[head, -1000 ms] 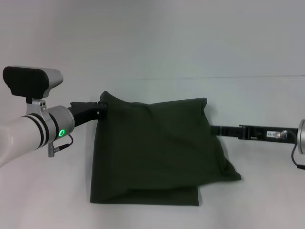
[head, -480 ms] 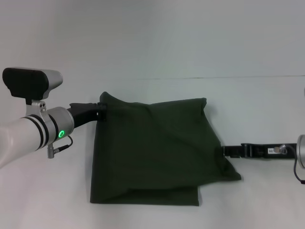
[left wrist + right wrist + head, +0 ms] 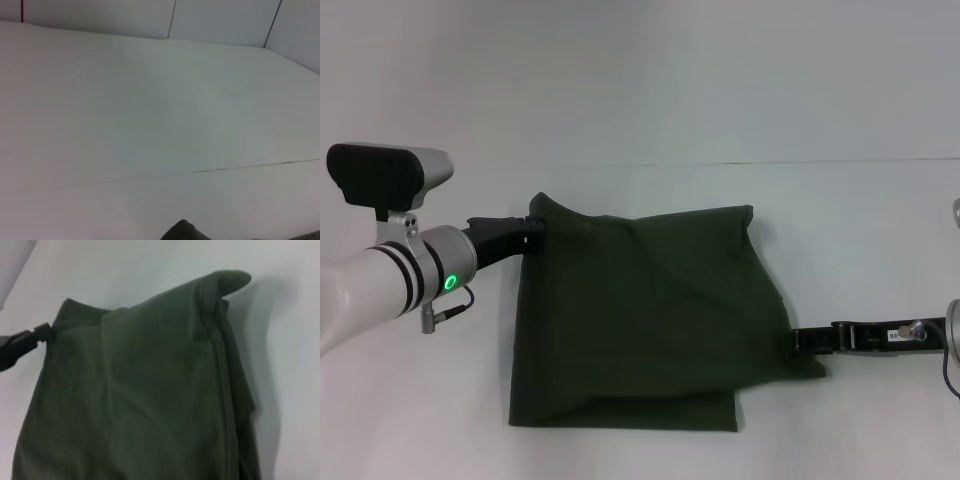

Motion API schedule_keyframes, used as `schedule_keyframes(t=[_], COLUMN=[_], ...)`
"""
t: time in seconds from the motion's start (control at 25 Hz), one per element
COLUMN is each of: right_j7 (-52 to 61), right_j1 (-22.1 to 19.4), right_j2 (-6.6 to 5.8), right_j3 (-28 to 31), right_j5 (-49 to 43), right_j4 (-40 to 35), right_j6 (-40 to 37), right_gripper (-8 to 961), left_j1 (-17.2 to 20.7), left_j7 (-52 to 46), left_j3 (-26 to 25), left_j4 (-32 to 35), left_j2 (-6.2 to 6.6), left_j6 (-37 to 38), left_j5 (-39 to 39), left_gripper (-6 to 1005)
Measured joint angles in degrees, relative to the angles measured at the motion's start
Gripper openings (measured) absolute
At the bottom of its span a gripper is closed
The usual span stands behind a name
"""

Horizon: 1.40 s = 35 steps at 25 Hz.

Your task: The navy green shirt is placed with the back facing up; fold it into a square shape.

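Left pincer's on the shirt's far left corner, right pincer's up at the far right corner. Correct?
Only the first part is right. The head view shows the left pincer at the far left corner of the navy green shirt, but the right pincer is at the near right corner, low on the right edge.

Shirt (image 3: 640, 320): soft matt cloth, creased; table (image 3: 720, 100): smooth matt white surface.

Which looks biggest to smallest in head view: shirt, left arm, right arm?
1. navy green shirt
2. left arm, inflated by nearness to the camera
3. right arm, mostly out of frame, so its true size is unsure
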Motion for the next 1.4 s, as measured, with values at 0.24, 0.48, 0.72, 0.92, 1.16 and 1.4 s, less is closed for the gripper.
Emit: schedule_keyframes(t=[0.24, 0.48, 0.72, 0.92, 1.16, 1.4], right_j7=[-0.03, -0.08, 0.01, 0.97, 1.43, 1.42], right_j1=[0.21, 0.36, 0.53, 0.61, 0.67, 0.77], right_j2=[0.37, 0.47, 0.50, 0.51, 0.39, 0.07], right_j3=[-0.04, -0.04, -0.04, -0.04, 0.06, 0.08], right_j5=[-0.36, -0.41, -0.41, -0.95, -1.63, -1.88], right_j4=[0.02, 0.03, 0.03, 0.19, 0.45, 0.47], right_j6=[-0.27, -1.06, -1.28, -1.19, -1.04, -1.32], right_gripper=[712, 710, 567, 367, 102, 85], left_j1=[0.07, 0.16, 0.16, 0.16, 0.16, 0.16], left_j7=[0.12, 0.21, 0.24, 0.28, 0.34, 0.34], left_j3=[0.00, 0.00, 0.00, 0.00, 0.00, 0.00], left_j4=[0.00, 0.00, 0.00, -0.01, -0.01, 0.05], left_j2=[-0.02, -0.01, -0.01, -0.01, -0.01, -0.01], left_j6=[0.01, -0.04, -0.14, -0.51, -0.67, -0.71], left_j5=[0.00, 0.00, 0.00, 0.00, 0.00, 0.00], left_gripper=[4, 4, 5, 6, 6, 7])
